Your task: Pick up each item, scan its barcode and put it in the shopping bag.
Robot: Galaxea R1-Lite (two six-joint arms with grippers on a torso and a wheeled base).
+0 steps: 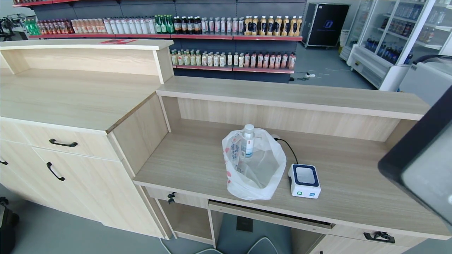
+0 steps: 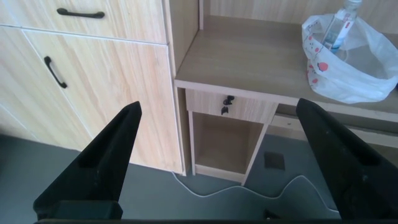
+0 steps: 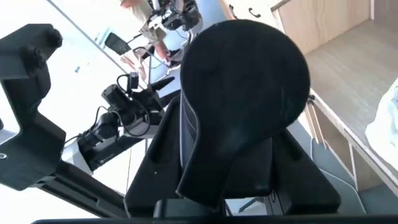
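A white plastic shopping bag (image 1: pixel 272 165) stands open on the lower wooden counter (image 1: pixel 190 162). A clear bottle with a white cap (image 1: pixel 249 141) stands upright inside it. Just right of the bag sits the white barcode scanner (image 1: pixel 304 180), window facing up. My left gripper (image 2: pixel 217 106) hangs open and empty above counter height, in front of the desk's open compartment, with the bag (image 2: pixel 354 74) and bottle (image 2: pixel 339 28) beyond it. My right gripper (image 3: pixel 242 124) is partly closed, high beside the counter, with an edge of the bag (image 3: pixel 385 124) visible beyond it.
A black cable (image 1: pixel 287 146) runs from the scanner to the counter's back wall. Part of my right arm looms at the right edge. A taller cabinet with drawers (image 1: pixel 63 141) adjoins the counter's left. Drink shelves (image 1: pixel 233 35) line the far wall.
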